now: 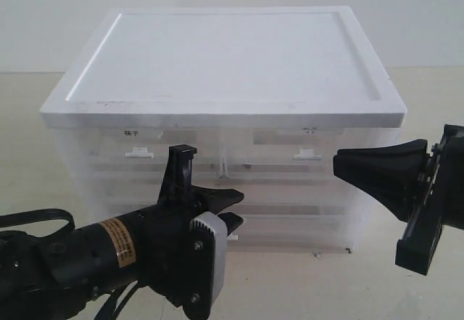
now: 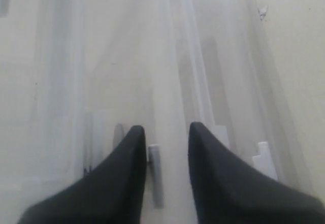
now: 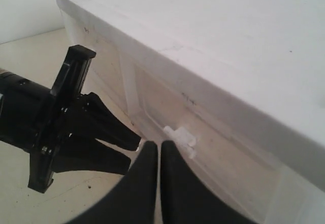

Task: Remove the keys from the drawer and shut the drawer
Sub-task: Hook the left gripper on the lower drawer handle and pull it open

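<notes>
One big white cabinet (image 1: 225, 51) on a beige table (image 1: 377, 276), frosted fronts all the way down. Drawer (image 2: 152, 82) low in the stack, looks pushed in. Left gripper (image 1: 238, 210) right up at that front, fingers slightly apart, straddling the little white handle (image 2: 155, 173) without pinching it. Right gripper (image 1: 338, 164) over on the right side, fingers pressed together on nothing, tips near an upper handle (image 3: 180, 135). Touching or not, hard to call. Can't make out the keys through the plastic.

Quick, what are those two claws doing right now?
Left gripper: open, fingers either side of a small white handle.
Right gripper: closed, holding nothing.
</notes>
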`<control>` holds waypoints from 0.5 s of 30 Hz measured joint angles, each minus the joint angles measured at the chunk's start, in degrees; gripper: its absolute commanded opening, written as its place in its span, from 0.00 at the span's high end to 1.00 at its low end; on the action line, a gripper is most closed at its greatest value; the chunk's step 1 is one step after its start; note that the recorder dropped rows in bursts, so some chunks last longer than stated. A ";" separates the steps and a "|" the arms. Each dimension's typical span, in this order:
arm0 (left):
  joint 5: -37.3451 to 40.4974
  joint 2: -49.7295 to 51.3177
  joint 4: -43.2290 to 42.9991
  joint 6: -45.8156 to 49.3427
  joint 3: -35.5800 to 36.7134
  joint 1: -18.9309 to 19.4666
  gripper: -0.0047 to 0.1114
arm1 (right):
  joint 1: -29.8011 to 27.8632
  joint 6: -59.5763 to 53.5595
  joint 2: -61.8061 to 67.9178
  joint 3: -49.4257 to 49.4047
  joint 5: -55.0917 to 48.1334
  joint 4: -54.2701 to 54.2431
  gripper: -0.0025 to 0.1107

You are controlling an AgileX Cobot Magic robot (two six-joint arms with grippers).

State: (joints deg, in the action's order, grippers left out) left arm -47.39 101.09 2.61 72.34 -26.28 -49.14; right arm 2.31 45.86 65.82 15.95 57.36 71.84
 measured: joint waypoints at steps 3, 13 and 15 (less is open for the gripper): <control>-0.77 0.00 2.23 2.69 -0.04 -0.90 0.92 | 0.00 0.00 0.00 0.00 0.00 0.00 0.98; -1.70 0.00 16.76 14.72 -0.04 -7.58 0.92 | 0.00 0.00 0.00 0.00 0.00 0.00 0.98; -2.45 0.00 18.75 15.39 0.60 -9.00 0.92 | 0.00 0.00 0.00 0.00 0.00 0.00 0.98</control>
State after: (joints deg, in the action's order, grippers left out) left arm -49.84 101.09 21.36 87.73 -25.68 -58.14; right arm 2.31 45.86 65.82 15.95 57.36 71.84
